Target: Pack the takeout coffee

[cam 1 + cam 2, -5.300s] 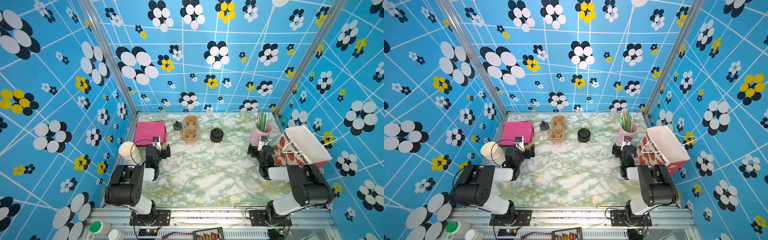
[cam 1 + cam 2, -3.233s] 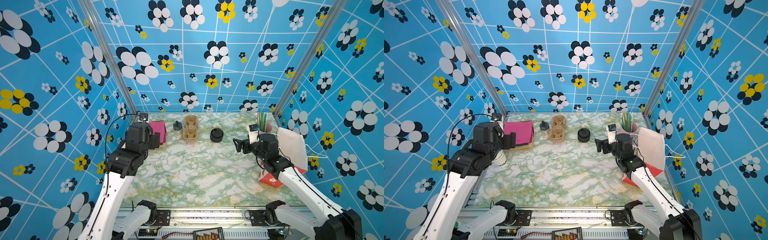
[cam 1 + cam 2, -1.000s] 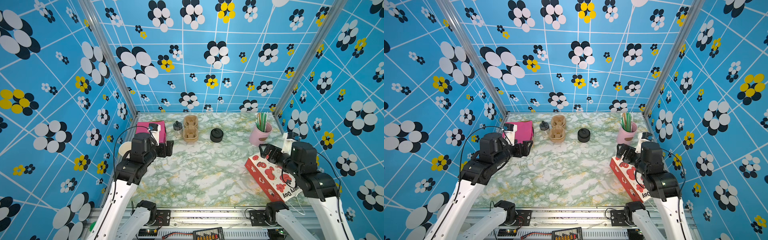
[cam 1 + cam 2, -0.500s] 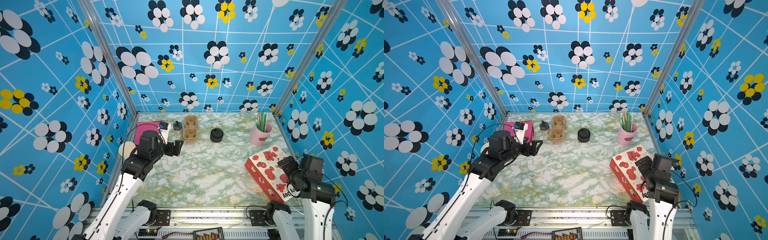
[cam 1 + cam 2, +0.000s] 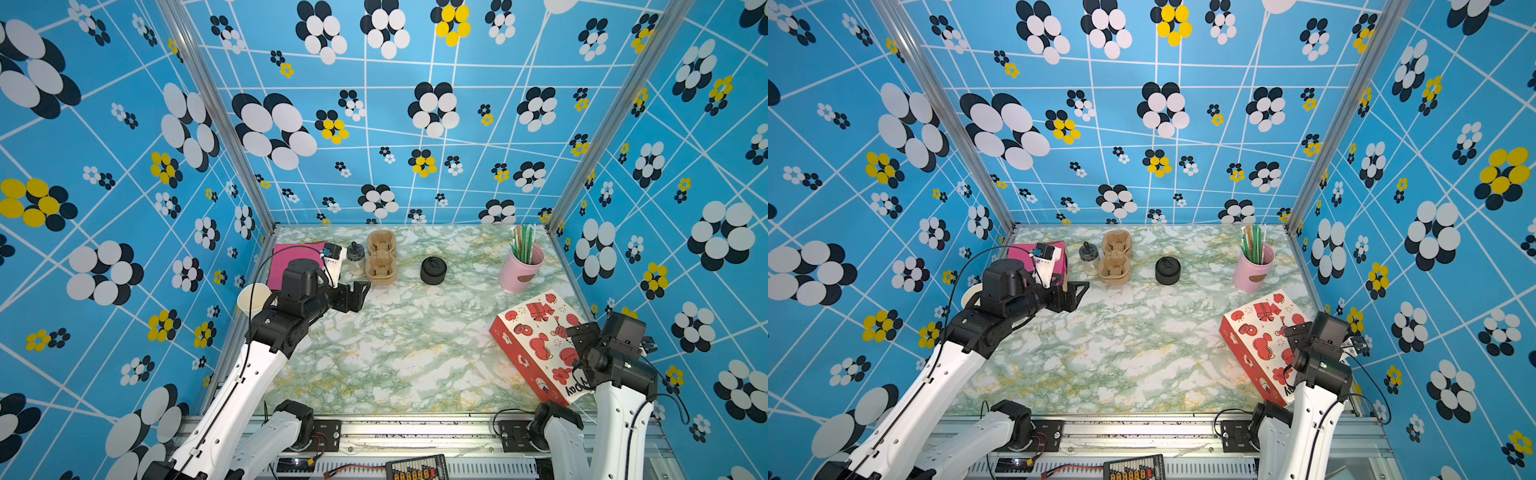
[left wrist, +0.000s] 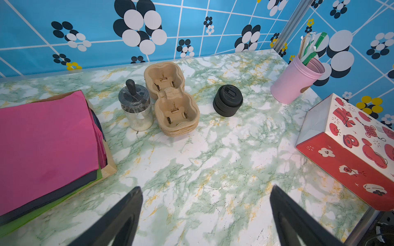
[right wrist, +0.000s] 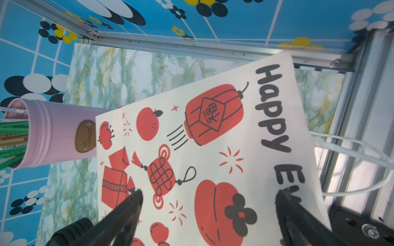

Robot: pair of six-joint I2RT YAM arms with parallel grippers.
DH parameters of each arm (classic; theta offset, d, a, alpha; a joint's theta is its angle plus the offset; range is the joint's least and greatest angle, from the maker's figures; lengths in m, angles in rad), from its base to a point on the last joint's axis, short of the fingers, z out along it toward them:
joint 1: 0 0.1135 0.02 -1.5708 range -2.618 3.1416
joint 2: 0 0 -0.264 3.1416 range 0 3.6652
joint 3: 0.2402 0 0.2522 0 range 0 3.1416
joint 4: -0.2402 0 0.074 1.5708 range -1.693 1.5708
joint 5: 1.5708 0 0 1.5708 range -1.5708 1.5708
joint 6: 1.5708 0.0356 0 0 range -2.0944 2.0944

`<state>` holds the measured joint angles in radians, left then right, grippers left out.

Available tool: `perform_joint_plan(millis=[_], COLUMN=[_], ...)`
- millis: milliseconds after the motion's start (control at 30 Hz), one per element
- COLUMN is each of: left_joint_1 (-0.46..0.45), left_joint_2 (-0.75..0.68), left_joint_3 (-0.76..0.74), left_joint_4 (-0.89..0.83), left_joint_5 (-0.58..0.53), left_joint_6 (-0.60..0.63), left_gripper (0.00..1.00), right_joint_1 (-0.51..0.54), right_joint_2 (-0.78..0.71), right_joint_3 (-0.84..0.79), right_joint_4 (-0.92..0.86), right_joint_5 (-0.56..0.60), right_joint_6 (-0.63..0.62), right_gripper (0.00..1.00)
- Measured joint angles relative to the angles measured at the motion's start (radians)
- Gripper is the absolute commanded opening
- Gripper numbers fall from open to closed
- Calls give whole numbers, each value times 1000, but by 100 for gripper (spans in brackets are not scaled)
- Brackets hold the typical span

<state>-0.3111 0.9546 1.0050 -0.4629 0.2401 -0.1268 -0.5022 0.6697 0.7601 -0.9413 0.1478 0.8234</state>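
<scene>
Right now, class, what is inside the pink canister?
The pink canister holds standing green and tan straws or sticks; its wall hides their lower ends and anything beneath them.

Tabletop (image 6: 213, 170): glossy marble-print film, smooth w/ glare patches. Cup carriers (image 6: 174, 110): moulded pulp, rough, matt brown. Lid stack (image 6: 227, 100): matt black plastic. Pink canister (image 6: 294, 83): painted metal, satin, threaded rim; oval label prob. leather-look, hard to tell. Shaker (image 6: 137, 106): clear glass body, shiny dark lid. Napkins (image 6: 42, 138): matt pink paper, in pale bare-wood tray (image 6: 108, 166). Bag (image 7: 213, 149): smooth paper, red/white print, slight sheen. Frame rail (image 7: 191, 45): brushed aluminium. Left gripper (image 6: 206, 188): matt black plastic fingers. Arm shell (image 5: 249, 374): glossy white plastic.
</scene>
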Motion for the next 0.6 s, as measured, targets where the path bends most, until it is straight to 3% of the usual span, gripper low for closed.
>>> perform_joint_plan(millis=[333, 600], left_joint_1=[-17, -25], left_joint_2=[1, 14], left_joint_3=[0, 0], left_joint_4=[0, 0], left_joint_5=[0, 0], left_joint_6=[-4, -3], left_gripper=[94, 94], right_joint_1=[-8, -26], right_joint_2=[-27, -28], right_joint_3=[15, 5], right_joint_4=[-71, -78], right_joint_5=[183, 204], right_joint_6=[-32, -37], right_gripper=[99, 99])
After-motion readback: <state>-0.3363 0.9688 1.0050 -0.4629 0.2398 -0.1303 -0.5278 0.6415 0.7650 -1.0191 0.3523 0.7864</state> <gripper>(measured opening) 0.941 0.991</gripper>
